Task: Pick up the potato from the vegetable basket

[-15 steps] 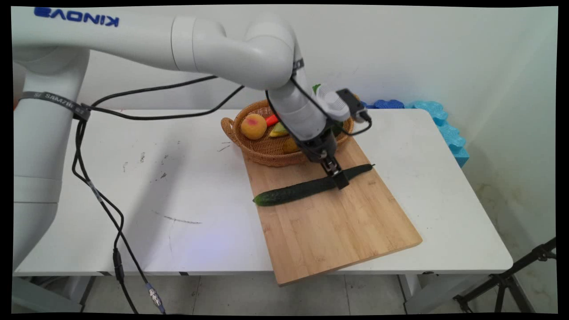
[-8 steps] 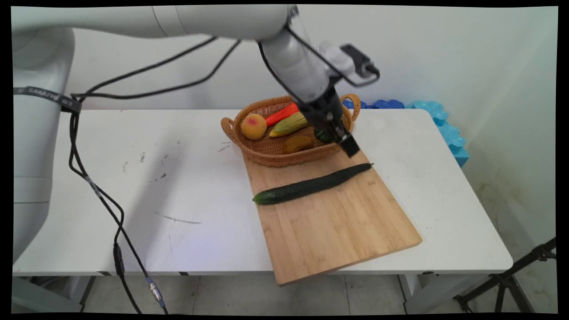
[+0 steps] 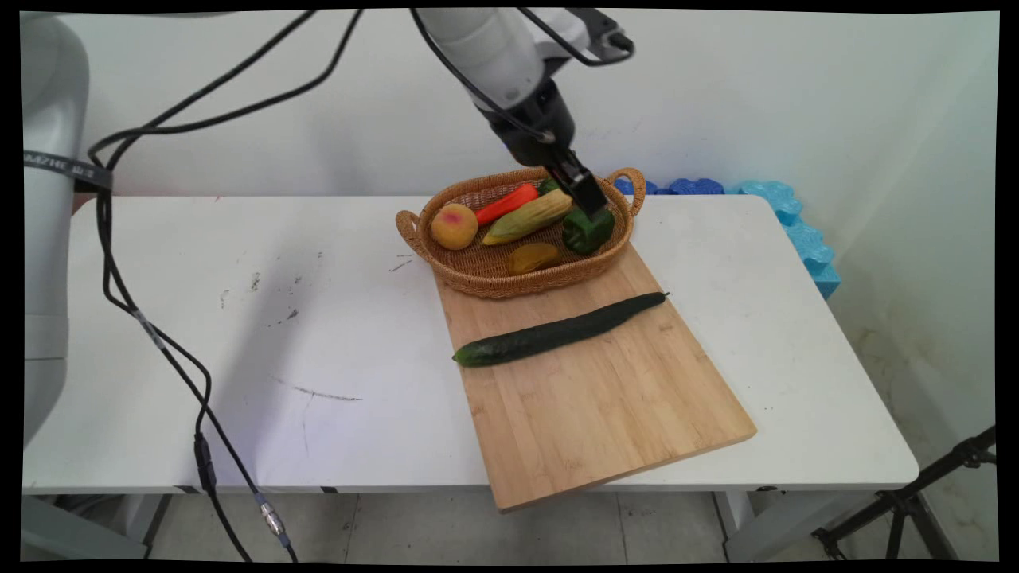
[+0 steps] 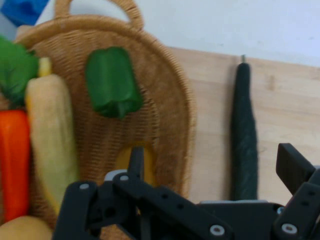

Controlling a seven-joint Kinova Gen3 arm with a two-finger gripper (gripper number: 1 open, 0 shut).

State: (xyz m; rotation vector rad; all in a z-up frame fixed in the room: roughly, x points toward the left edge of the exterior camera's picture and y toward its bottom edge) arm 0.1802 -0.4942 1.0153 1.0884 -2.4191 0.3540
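Cucumber flat on board, long axis diagonal, stem tip toward far right, blunt end toward near left edge. Basket on board's far end; inside: peach, carrot, corn, green pepper, small yellow-brown piece. Pincer spread wide, empty, raised over basket's right end.

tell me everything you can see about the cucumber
The cucumber is long, slim and dark green, whole, with a small stem tip at its far right end. It lies flat and aslant across the wooden cutting board, just in front of the wicker basket, apart from it. The gripper is raised above the basket, not touching it.
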